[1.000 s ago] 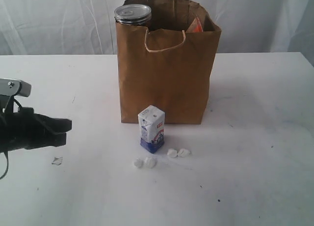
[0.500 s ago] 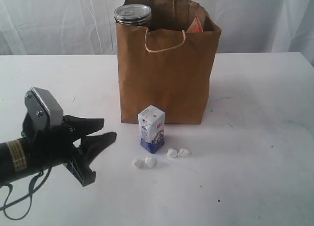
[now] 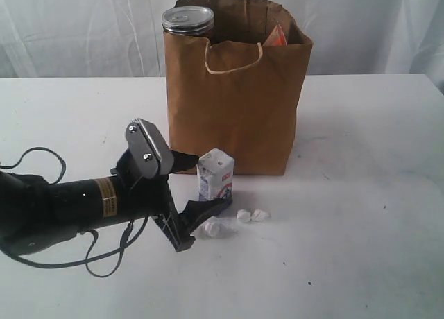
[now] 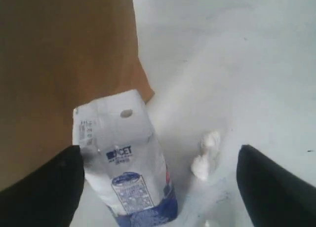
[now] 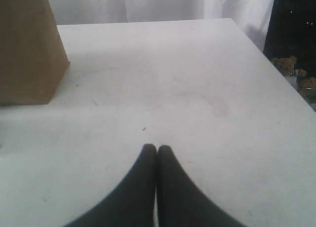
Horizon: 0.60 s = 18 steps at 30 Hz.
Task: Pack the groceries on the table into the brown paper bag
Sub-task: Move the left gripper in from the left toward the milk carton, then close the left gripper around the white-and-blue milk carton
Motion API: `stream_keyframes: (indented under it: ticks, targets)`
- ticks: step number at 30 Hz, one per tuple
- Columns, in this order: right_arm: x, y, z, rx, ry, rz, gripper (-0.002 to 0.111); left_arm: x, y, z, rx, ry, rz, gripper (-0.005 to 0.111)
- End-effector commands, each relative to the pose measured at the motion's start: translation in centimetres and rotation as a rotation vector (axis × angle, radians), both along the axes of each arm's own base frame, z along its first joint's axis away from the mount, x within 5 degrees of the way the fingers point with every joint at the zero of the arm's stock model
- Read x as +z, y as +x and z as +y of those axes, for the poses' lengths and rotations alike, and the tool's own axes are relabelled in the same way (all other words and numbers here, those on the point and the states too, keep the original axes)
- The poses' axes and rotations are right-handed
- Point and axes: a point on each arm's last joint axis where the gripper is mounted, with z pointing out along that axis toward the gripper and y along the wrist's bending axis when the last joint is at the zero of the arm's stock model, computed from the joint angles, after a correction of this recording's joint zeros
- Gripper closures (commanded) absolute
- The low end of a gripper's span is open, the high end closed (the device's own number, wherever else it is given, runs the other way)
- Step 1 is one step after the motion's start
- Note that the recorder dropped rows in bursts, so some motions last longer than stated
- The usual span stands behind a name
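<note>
Before the creased kraft bag point(image 3: 236, 104), the boxy white-blue carton point(image 3: 216, 180) stands upright, long axis vertical, between the spread black fingers of the left gripper point(image 3: 200, 185); the right gripper point(image 5: 157, 153) is pressed together.

- A white curtain point(image 3: 76, 28) is hanging in soft folds behind the table point(image 3: 368, 222), filling the backdrop.
- The white tabletop is showing faint scuffs and dark specks under even, diffuse light.
- In the right wrist view, a dark gap point(image 5: 291, 24) is showing beside the curtain, past the table's corner.
- 2 small teddy bears point(image 5: 285, 64) are sitting low in that gap.
</note>
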Motion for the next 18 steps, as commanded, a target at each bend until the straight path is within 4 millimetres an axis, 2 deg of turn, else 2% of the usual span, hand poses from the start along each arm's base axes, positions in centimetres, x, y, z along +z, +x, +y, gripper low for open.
stream_keyframes:
  ticks: [1,13,18]
  targets:
    - [-0.1,0.0,-0.1,-0.006,-0.013,-0.004,0.108,-0.5,1.0,-0.5,0.04,0.04,0.021,0.022]
    - [-0.1,0.0,-0.1,-0.006,-0.013,-0.004,0.108,-1.0,3.4,-2.1,0.044,0.025,-0.004,0.022]
    - [-0.1,0.0,-0.1,-0.006,-0.013,-0.004,0.108,-1.0,4.0,-2.5,0.02,0.063,-0.077,0.023]
